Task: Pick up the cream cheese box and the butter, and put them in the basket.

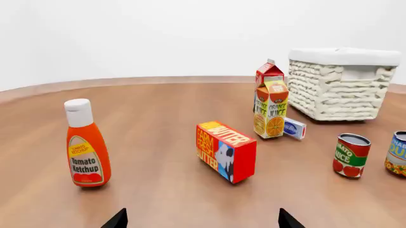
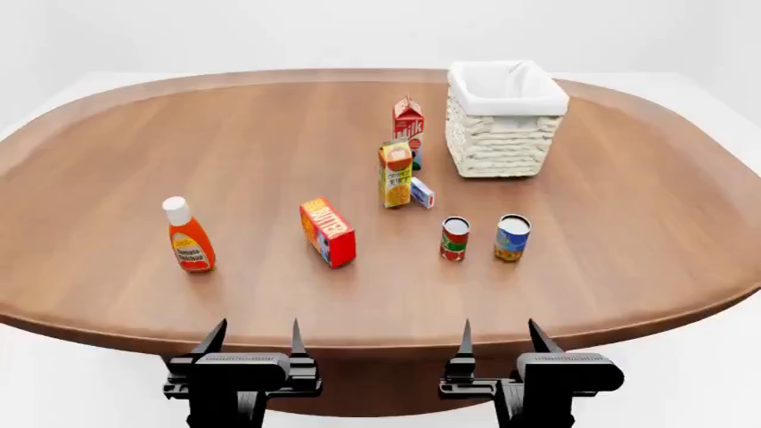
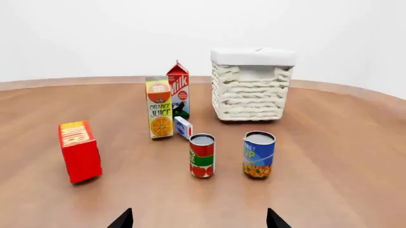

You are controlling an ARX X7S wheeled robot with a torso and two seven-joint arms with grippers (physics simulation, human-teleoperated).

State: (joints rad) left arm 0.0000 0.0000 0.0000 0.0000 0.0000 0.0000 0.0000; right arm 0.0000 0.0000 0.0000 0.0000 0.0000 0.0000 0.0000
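While parked at the near table [image 2: 666, 223] edge, left gripper [image 2: 252, 339] and right gripper [image 2: 497, 337] spread wide, clutching nothing. Red-orange butter [image 2: 328, 232] mid-table; small blue-white cream cheese box [image 2: 421, 193] just beside juice carton [image 2: 395, 175]. Woven white-lined basket [image 2: 505, 134] farther back.

The table [image 2: 666, 223] is smooth polished wood, the basket [image 2: 505, 143] rough woven with cloth lining, the butter [image 2: 328, 232] glossy printed cardboard.
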